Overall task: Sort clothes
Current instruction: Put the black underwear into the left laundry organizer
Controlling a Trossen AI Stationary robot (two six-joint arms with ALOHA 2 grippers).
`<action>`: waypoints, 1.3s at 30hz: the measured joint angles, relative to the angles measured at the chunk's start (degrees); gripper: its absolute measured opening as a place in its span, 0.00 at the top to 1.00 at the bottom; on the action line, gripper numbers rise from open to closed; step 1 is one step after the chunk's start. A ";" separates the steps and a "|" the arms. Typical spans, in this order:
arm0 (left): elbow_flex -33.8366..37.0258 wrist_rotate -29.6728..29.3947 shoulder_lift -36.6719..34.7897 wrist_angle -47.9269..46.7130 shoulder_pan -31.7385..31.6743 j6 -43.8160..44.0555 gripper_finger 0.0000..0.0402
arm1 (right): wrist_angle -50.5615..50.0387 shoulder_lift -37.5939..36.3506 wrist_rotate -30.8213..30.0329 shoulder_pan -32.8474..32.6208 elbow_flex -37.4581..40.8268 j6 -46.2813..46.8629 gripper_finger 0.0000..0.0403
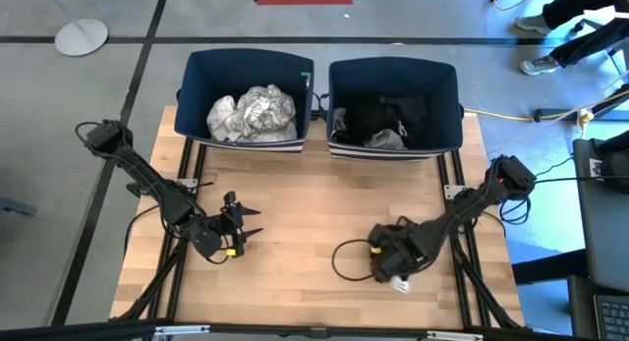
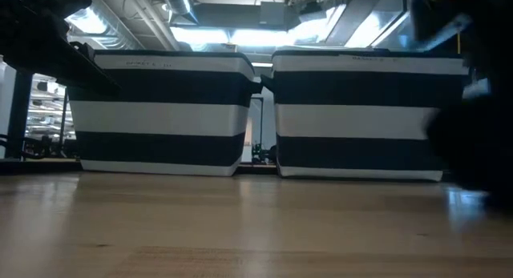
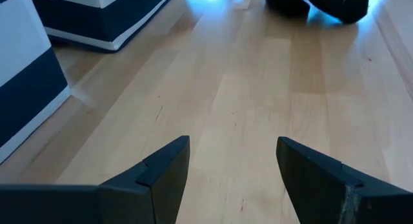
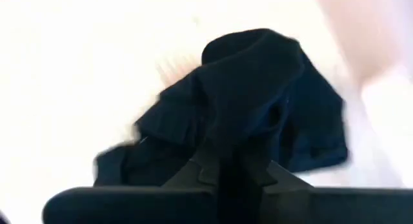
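**Soft dark cloth pinched by the right claw**

While the left gripper (image 1: 239,228) waits over bare wood with its fingers apart, the right gripper (image 4: 233,161) is clamped on a raised fold of a dark cloth (image 4: 258,108). It hangs over the table (image 1: 295,203) near the front right. It looks light, floppy and easy to bunch, though the view is blurry. A high fold is best pinched. White clothes (image 1: 253,113) are seen in the left bin (image 1: 197,71), dark ones (image 1: 383,115) in the right bin (image 1: 447,76).
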State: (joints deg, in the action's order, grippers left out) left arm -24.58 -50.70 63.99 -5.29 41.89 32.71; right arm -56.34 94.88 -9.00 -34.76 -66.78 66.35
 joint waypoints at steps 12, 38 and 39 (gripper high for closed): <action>0.00 -0.10 0.00 0.42 0.00 -0.10 0.44 | -0.82 -0.07 -16.47 9.36 -21.50 -27.68 0.95; 0.00 0.01 0.00 0.18 0.00 -0.57 0.44 | -23.52 -0.47 -41.24 41.33 -57.65 -49.24 0.95; 0.00 0.03 0.00 0.12 0.00 -0.57 0.44 | -24.39 -0.51 -41.07 42.76 -57.19 -48.53 0.95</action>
State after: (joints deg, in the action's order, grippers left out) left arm -24.58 -50.68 63.99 -5.17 41.89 32.14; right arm -80.72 94.37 -50.07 8.01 -123.97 17.82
